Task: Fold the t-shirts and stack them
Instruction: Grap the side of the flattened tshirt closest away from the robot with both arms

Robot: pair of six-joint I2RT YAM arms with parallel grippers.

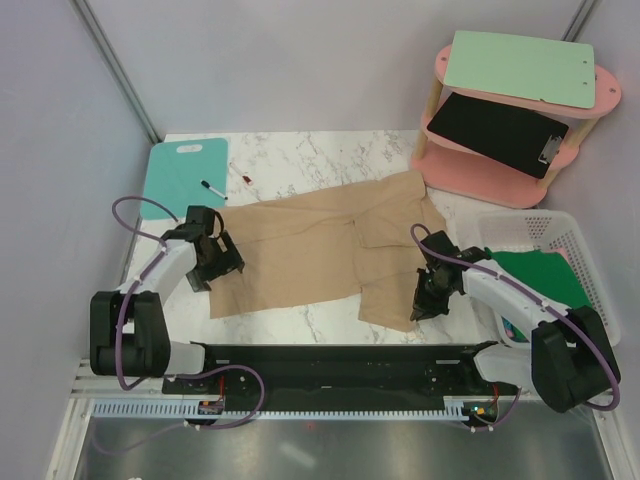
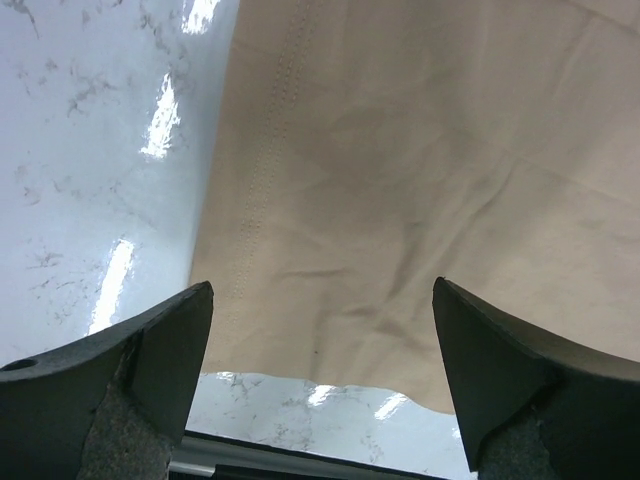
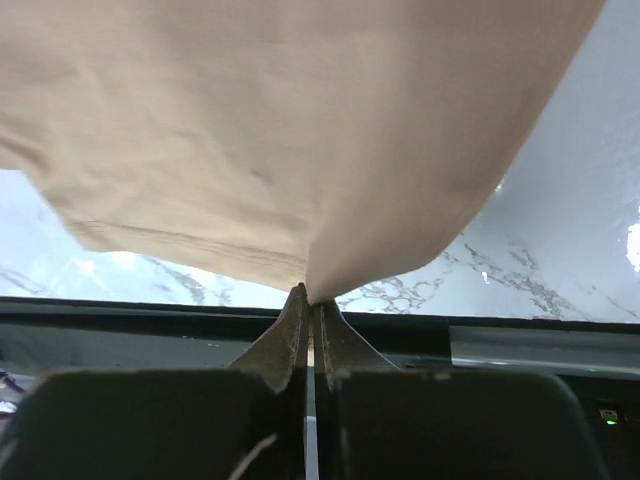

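Observation:
A tan t-shirt (image 1: pixel 320 250) lies spread across the marble table, partly folded over itself. It fills the left wrist view (image 2: pixel 400 200) and the right wrist view (image 3: pixel 280 140). My left gripper (image 1: pixel 222 262) is open over the shirt's left edge, its fingers (image 2: pixel 150 350) apart above the hem and near corner. My right gripper (image 1: pixel 428 300) is shut on the shirt's near right corner, the cloth pinched between the fingertips (image 3: pixel 310 300) and lifted. A green t-shirt (image 1: pixel 540 275) lies in the white basket.
A white basket (image 1: pixel 575 240) stands at the right. A pink three-tier shelf (image 1: pixel 480 170) holds a black clipboard (image 1: pixel 500 133) and a mint board (image 1: pixel 520 65). A teal cutting board (image 1: pixel 180 175) and a marker (image 1: pixel 213 188) lie at the back left. A black rail (image 1: pixel 330 362) runs along the near edge.

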